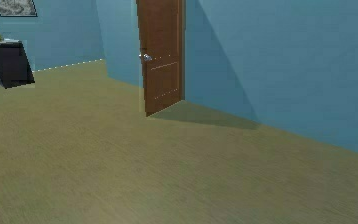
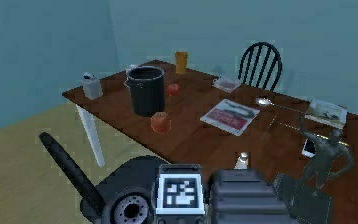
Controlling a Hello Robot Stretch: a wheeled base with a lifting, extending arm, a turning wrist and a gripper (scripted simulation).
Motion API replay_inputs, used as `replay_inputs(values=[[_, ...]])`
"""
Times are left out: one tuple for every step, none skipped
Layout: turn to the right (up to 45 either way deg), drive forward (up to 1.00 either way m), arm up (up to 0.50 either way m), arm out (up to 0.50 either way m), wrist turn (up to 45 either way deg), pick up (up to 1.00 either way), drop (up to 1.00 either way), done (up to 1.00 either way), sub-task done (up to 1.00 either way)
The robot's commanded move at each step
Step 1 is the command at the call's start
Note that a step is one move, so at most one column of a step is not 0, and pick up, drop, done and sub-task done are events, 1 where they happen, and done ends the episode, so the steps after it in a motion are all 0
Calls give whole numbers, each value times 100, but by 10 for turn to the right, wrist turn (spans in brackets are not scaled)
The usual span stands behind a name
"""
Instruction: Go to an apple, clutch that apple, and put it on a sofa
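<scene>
A small red-orange apple lies on the brown wooden table in the arm side view, just in front of a black pot. A second small red thing lies right of the pot. My gripper shows at the bottom left, its dark body beside a white marker square, with a dark finger slanting up and left over bare floor. It holds nothing. It sits low and well short of the apple, near the table's white leg.
The table also bears an orange cup, a magazine, a spoon, a shaker and a dark statue. A black chair stands behind it. In the forward view: a brown door, blue walls, a dark cabinet, open floor.
</scene>
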Motion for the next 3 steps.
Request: replay_inputs(values=[[0,0,0,50,0,0,0,0,0],[0,0,0,0,450,0,0,0,0],[0,0,0,0,450,0,0,0,0]])
